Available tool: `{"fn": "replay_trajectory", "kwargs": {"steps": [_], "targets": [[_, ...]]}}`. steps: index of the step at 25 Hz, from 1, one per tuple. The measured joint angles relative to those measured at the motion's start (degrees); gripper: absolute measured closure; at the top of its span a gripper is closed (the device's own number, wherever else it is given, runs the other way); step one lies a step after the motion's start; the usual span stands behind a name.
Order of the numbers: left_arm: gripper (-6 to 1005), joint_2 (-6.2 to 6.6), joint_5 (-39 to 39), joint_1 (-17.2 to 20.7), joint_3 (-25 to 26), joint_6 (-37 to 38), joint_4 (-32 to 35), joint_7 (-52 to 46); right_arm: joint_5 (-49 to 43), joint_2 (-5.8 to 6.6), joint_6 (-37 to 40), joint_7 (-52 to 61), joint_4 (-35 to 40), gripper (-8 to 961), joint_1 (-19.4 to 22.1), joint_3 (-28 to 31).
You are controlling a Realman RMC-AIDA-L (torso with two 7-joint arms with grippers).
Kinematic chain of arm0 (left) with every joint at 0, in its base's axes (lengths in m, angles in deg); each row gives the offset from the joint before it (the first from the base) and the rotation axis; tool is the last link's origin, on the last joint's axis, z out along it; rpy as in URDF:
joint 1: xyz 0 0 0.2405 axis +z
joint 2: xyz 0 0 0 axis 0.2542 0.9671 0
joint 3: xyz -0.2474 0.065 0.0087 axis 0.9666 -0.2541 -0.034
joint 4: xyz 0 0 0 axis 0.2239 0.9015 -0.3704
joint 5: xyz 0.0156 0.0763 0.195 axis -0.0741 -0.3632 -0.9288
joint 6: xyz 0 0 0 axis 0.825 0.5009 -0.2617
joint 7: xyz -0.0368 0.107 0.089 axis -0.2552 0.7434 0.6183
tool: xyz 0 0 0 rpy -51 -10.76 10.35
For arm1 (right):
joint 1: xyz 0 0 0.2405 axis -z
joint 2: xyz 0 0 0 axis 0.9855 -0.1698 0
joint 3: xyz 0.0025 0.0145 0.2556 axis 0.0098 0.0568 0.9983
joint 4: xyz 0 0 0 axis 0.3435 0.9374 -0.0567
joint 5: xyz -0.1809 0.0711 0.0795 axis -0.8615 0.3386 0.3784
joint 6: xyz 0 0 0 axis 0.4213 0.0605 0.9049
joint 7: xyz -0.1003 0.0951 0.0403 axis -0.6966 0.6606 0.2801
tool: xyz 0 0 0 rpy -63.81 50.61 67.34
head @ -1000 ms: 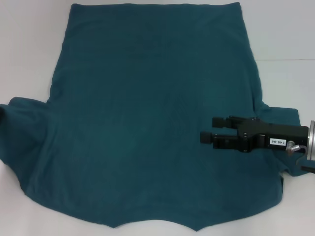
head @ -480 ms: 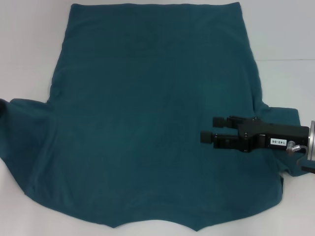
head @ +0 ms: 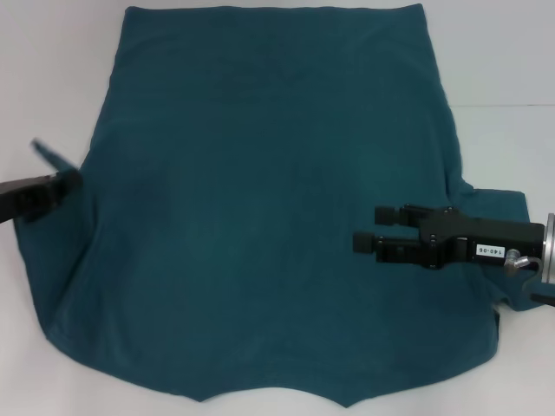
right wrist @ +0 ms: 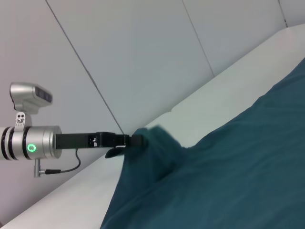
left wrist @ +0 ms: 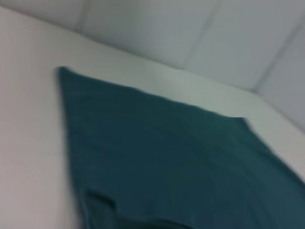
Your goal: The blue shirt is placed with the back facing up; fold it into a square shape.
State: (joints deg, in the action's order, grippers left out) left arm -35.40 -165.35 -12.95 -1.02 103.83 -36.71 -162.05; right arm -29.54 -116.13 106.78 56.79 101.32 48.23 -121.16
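The blue shirt lies spread on the white table, plain side up, with its hem at the far edge. My left gripper is at the shirt's left side, shut on the left sleeve and holding it raised. The right wrist view shows that gripper pinching a lifted peak of the shirt. My right gripper hovers over the shirt's right part, open and empty, fingers pointing left. The left wrist view shows the shirt, the bare table and the pale wall.
The right sleeve lies flat under my right arm. Bare white table surrounds the shirt on the left and right. A pale wall stands behind the table.
My left gripper has come in from the left and taken the left sleeve. The sleeve no longer lies flat out to the left; it is lifted. The right arm has not moved.
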Motion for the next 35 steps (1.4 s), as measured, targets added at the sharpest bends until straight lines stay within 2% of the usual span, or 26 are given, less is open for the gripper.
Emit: {"fn": "replay_trajectory", "kwargs": {"steps": [4,15,26,28,35], "targets": [[993,-0.51,0.35,-1.68,-0.8,2.97,-0.26,-0.15,0.03,0.0,0.0,-0.03,0.0,57,0.0,0.0],[992,-0.47,3.38,-3.15,-4.21,2.71,-6.06,-0.13,0.08,0.0,-0.01,-0.13,-0.07,57,0.31,0.0],[803,-0.53,4.59,-2.49,-4.45,5.21,-8.24,0.18,0.08,0.0,-0.09,-0.13,-0.09,57,0.35,0.0],[595,-0.5,4.6,-2.33,-4.26,6.35,-8.26,0.12,0.08,0.0,-0.09,-0.13,-0.09,57,0.35,0.03],[311,-0.18,8.05,-0.7,-3.36,8.81,-7.79,1.55,0.07,0.0,-0.09,0.28,-0.09,57,0.36,0.64]]}}
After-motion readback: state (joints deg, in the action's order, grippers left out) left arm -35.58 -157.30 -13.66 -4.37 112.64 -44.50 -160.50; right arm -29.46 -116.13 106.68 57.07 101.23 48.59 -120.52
